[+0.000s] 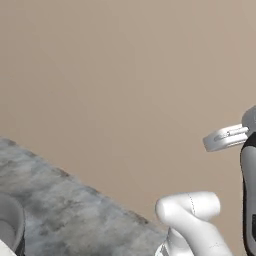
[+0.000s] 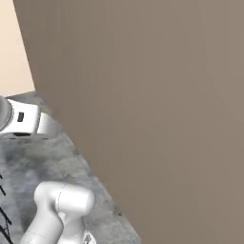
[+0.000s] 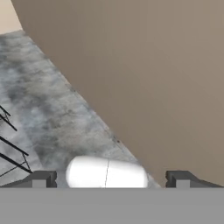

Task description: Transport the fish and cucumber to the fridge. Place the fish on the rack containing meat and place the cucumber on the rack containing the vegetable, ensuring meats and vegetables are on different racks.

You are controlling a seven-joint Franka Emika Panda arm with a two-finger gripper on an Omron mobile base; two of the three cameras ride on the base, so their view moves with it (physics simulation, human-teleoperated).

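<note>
Claw [image 3: 109,179] spread wide, nothing pinched, fingertips at hand view's bottom edge; grey mottled floor [image 3: 52,109] fills left side; tan wall [image 3: 153,65] upper right; fish, cucumber, fridge: can't tell where.

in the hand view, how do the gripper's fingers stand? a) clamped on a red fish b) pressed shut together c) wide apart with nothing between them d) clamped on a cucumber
c: in the hand view the gripper shows its two dark fingertips far apart at the bottom, over the grey floor, and no fish or cucumber sits between them.
</note>
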